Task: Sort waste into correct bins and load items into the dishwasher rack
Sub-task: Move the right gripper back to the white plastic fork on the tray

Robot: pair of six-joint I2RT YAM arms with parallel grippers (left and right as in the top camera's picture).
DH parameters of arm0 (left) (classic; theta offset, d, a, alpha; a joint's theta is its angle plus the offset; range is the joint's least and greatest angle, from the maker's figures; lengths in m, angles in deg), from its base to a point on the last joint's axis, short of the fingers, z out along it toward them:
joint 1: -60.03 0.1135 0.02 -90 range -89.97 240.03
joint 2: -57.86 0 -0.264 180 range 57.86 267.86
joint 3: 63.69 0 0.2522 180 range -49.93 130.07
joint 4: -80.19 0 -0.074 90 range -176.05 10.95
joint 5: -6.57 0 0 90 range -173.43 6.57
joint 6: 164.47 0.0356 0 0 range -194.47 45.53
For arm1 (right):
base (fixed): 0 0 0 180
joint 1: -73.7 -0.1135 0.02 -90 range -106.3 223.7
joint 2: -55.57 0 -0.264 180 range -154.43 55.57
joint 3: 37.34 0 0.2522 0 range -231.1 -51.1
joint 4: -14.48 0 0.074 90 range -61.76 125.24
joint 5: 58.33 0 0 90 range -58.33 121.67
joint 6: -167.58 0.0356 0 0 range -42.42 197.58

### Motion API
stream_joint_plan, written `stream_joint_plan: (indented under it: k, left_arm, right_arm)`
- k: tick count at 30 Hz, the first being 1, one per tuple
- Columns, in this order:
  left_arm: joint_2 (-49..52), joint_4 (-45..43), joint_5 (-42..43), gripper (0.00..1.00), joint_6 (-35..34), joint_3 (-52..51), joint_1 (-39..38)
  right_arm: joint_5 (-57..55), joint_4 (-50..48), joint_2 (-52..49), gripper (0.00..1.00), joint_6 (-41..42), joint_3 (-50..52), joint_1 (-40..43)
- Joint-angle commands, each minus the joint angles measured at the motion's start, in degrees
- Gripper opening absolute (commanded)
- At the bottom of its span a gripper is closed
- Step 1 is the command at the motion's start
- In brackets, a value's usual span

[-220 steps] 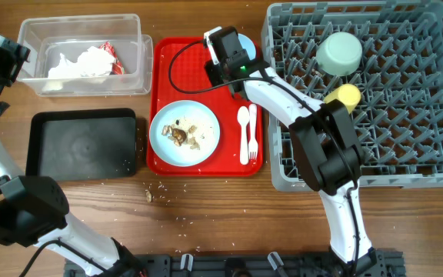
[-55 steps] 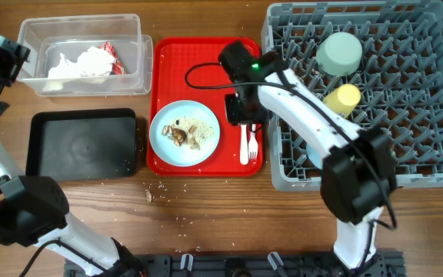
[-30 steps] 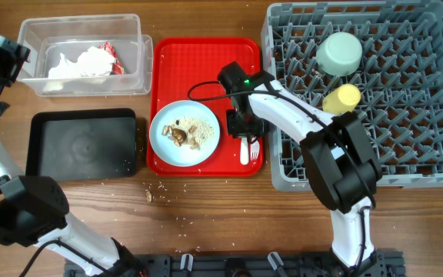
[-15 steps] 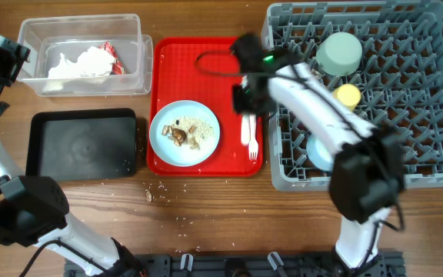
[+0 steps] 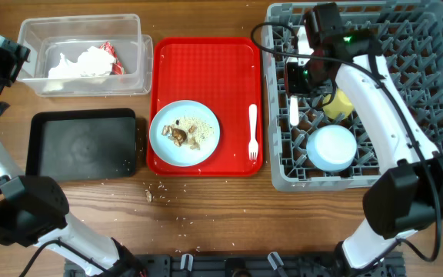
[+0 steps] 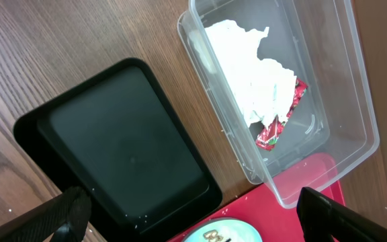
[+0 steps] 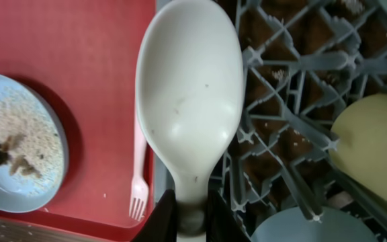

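Right claw (image 7: pixel 190 212) is clenched on the neck of the white spoon (image 7: pixel 190 114). The spoon hangs over the left columns of the rack (image 5: pixel 406 165), bowl end pointing away from the claw. Can't tell if it touches the pegs yet.

Handling: the spoon is light, stiff, smooth plastic. Pinched this close to the bowl, it will likely pivot or slip if it catches a peg. Lower it straight between the pegs, no side load.

The fork (image 5: pixel 252 131) lies flat on the red tray (image 5: pixel 206 61), alone, just right of the plate (image 5: pixel 184 132). It's also light and thin and sits low, so it's hard to get under. I'd pinch across the handle mid-length, not at the tines.

The plate carries brown and whitish scraps (image 5: pixel 181 133). It's rigid with a slick rim, so take it by the edge and keep it level until it's dumped. A few crumbs (image 5: pixel 151 196) sit on the surface (image 5: pixel 206 223).

Left claw (image 6: pixel 193 208) is released, jaws wide, holding nothing, parked above the black tray (image 6: pixel 126 154) and the tub (image 6: pixel 341 101). The napkin (image 6: pixel 254 74) and the red-and-white wrapper (image 6: pixel 277 124) are in the tub.

The yellow cup (image 5: pixel 343 104) and blue bowl (image 5: pixel 331 148) are in the rack.

Writing: nothing readable. The wrapper print is too small, and there are no labels on the rack or bins.
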Motion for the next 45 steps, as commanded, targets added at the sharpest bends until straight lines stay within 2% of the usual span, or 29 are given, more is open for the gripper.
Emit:
stream_joint_plan:
  k: [1,4,9,10,13,17,22,26,30,35,41,45]
  left_arm:
    - [-0.2,0.0,-0.6,1.0,-0.1,0.2,0.0]
    - [-0.2,0.0,-0.6,1.0,-0.1,0.2,0.0]
    - [-0.2,0.0,-0.6,1.0,-0.1,0.2,0.0]
    - [-0.2,0.0,-0.6,1.0,-0.1,0.2,0.0]
    - [-0.2,0.0,-0.6,1.0,-0.1,0.2,0.0]
    - [-0.2,0.0,-0.6,1.0,-0.1,0.2,0.0]
    - [-0.2,0.0,-0.6,1.0,-0.1,0.2,0.0]
    - [-0.2,0.0,-0.6,1.0,-0.1,0.2,0.0]
    - [-0.2,0.0,-0.6,1.0,-0.1,0.2,0.0]
    - [-0.2,0.0,-0.6,1.0,-0.1,0.2,0.0]
    - [-0.2,0.0,-0.6,1.0,-0.1,0.2,0.0]
    - [-0.2,0.0,-0.6,1.0,-0.1,0.2,0.0]
  right_arm:
    - [-1.0,1.0,-1.5,0.09,2.4,2.1,-0.2]
    - [-1.0,2.8,-1.5,0.12,2.6,3.1,-0.2]
    - [3.1,3.5,-1.5,0.32,2.0,3.1,-0.2]
    - [3.1,3.8,-1.5,0.33,2.0,3.1,-0.2]
    - [3.1,4.7,-1.5,0.34,3.3,3.1,-0.2]
    - [6.0,4.2,-1.1,0.28,4.7,3.1,-1.3]
    - [6.3,1.0,2.6,0.3,5.2,3.1,-6.6]
    - [6.3,-2.2,4.3,0.38,9.1,3.1,-11.7]
    - [-4.2,-4.0,4.2,0.4,14.2,3.1,-17.3]
    - [-8.2,-6.0,3.9,0.6,17.2,3.1,-21.7]
    - [-8.2,-8.1,3.8,0.61,17.1,3.2,-21.9]
    - [-8.4,-12.1,3.8,0.61,18.8,7.8,-21.9]
